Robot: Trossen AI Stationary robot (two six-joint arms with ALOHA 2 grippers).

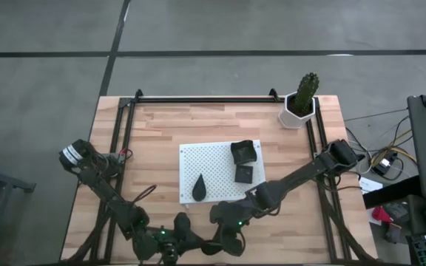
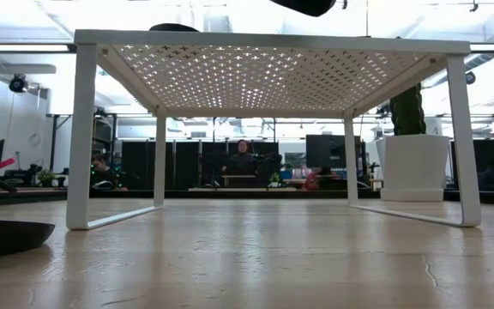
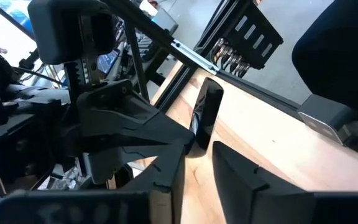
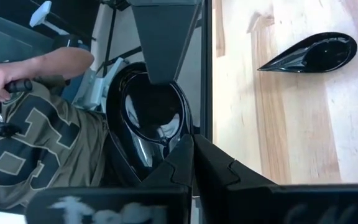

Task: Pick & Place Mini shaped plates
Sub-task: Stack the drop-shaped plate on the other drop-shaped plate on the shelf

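R gripper pinches teardrop plate; L gripper beside it.

— Where is room lying open on the table?

— The back strip and both side strips are sitting bare. The white perforated board is taking up the middle, and the cactus pot is blocking the back right corner.

— And the front edge?

— Both arms are crowding it, the left gripper and right gripper near each other, with a teardrop plate lying there.
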